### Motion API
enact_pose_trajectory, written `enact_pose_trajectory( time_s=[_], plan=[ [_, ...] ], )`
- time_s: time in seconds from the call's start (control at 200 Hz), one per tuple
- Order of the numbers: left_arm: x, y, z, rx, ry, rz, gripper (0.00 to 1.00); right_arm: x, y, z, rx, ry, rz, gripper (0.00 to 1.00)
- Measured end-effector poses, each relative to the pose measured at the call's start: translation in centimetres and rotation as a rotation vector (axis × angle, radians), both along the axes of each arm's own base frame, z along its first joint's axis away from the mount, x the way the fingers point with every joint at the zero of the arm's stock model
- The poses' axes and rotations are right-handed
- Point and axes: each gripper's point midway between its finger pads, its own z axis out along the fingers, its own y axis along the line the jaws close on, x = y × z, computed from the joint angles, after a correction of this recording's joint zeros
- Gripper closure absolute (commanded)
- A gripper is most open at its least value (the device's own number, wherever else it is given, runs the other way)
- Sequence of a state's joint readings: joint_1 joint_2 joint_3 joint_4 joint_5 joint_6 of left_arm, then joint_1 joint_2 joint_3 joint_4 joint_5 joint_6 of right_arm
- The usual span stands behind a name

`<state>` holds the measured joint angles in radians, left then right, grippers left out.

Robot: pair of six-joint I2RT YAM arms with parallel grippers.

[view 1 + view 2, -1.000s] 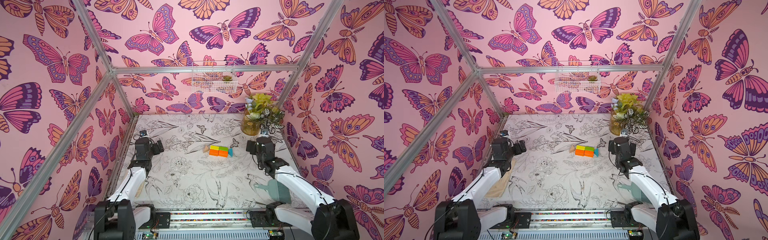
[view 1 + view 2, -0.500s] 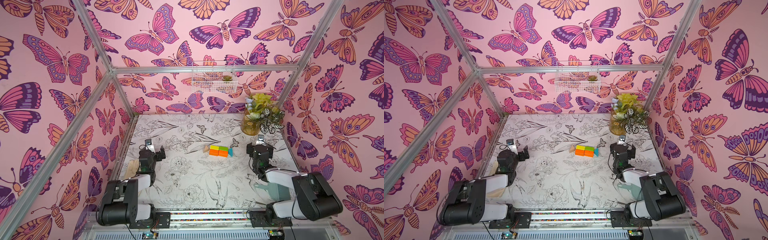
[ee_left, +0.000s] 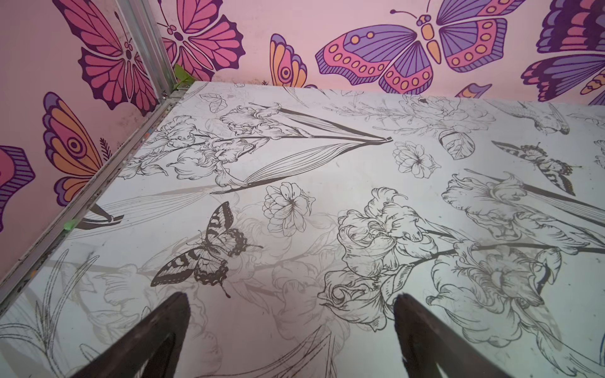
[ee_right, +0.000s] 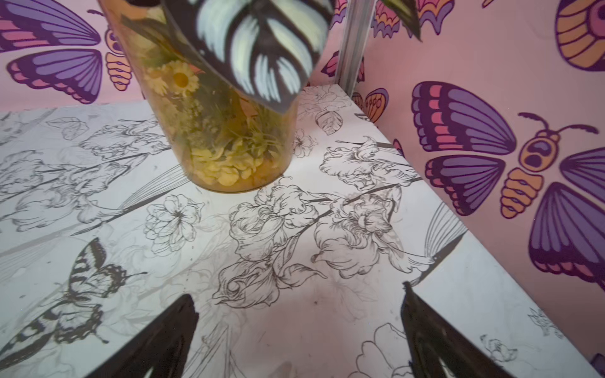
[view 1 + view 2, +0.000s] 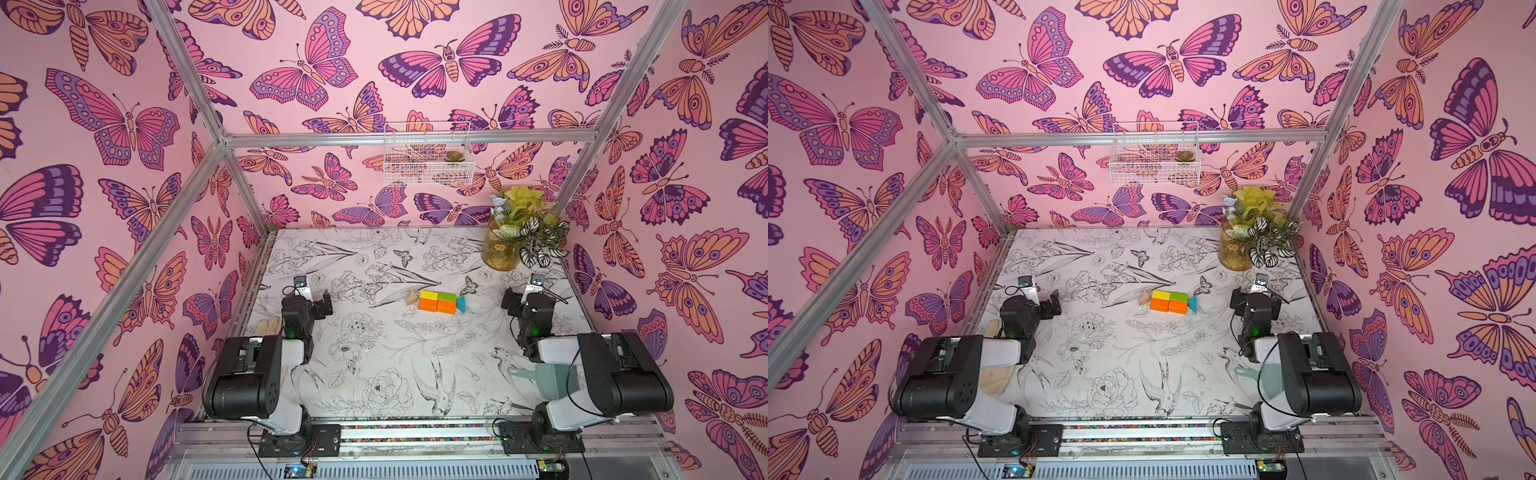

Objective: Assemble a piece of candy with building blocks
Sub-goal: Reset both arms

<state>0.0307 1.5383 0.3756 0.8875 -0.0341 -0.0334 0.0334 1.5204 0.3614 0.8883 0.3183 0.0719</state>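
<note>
The piece of candy [image 5: 436, 301] lies flat on the table [image 5: 374, 353], mid-table toward the back, in both top views. Its building blocks touch: yellow [image 5: 428, 296] and green [image 5: 446, 296] behind two orange bricks [image 5: 436, 307], a tan triangle [image 5: 412, 298] at the left end, a teal triangle [image 5: 460, 304] at the right end. My left gripper [image 5: 311, 296] stands open far to its left, near the left wall. My right gripper [image 5: 530, 297] is open well to its right. Both wrist views show empty jaws, left gripper [image 3: 291, 297] and right gripper [image 4: 298, 291], over bare table; the blocks are out of those views.
A glass vase of flowers [image 5: 500, 253] stands at the back right, just ahead of the right gripper; in the right wrist view the vase [image 4: 222, 131] fills the top. A wire basket [image 5: 428, 153] hangs on the back wall. A teal dustpan [image 5: 548, 378] lies under the right arm, a tan cloth [image 5: 994, 380] under the left.
Both arms have brought their grippers down closer to the table. The grippers stayed open and near the side walls. The blocks have not moved.
</note>
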Motion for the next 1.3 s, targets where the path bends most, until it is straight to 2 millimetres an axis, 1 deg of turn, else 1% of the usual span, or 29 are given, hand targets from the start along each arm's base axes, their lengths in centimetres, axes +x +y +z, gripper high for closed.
enact_pose_trajectory(
  time_s=[0.24, 0.471, 0.866, 0.936, 0.981, 1.041, 1.112, 1.157, 1.222, 1.302],
  plan=[
    [0.0, -0.5, 0.0, 0.007, 0.000, -0.014, 0.00, 0.0, 0.5, -0.3, 0.019, 0.012, 0.023, 0.01],
    [0.0, -0.5, 0.0, 0.009, 0.002, -0.017, 0.00, -0.1, 0.5, -0.6, 0.020, 0.026, 0.026, 0.01],
    [0.0, -0.5, 0.0, 0.013, 0.002, -0.019, 0.00, -0.1, 0.5, -0.6, 0.020, 0.026, 0.027, 0.01],
    [0.0, -0.8, 0.0, 0.015, -0.001, -0.037, 0.01, -0.1, 0.5, -0.6, 0.020, 0.025, 0.026, 0.01],
    [-0.5, -1.1, -0.1, 0.015, -0.015, -0.058, 0.00, -0.1, 0.5, -0.5, 0.021, 0.020, 0.025, 0.01],
    [-1.9, -1.2, -0.6, 0.015, -0.034, -0.059, 0.00, -0.5, 0.5, -0.2, 0.024, -0.010, 0.025, 0.01],
    [-4.1, -1.0, -2.0, 0.016, -0.028, -0.043, 0.00, -1.7, 0.5, -0.4, 0.025, -0.039, 0.025, 0.01],
    [-5.0, -0.9, -2.6, 0.016, -0.023, -0.034, 0.01, -2.6, 0.4, -0.8, 0.025, -0.047, 0.025, 0.01],
    [-5.3, -0.8, -2.8, 0.018, -0.029, -0.032, 0.00, -3.5, 0.4, -1.4, 0.025, -0.043, 0.025, 0.01],
    [-4.8, -0.9, -1.9, 0.020, -0.073, -0.037, 0.00, -3.1, 0.5, -1.1, 0.026, -0.045, 0.028, 0.01]
  ],
)
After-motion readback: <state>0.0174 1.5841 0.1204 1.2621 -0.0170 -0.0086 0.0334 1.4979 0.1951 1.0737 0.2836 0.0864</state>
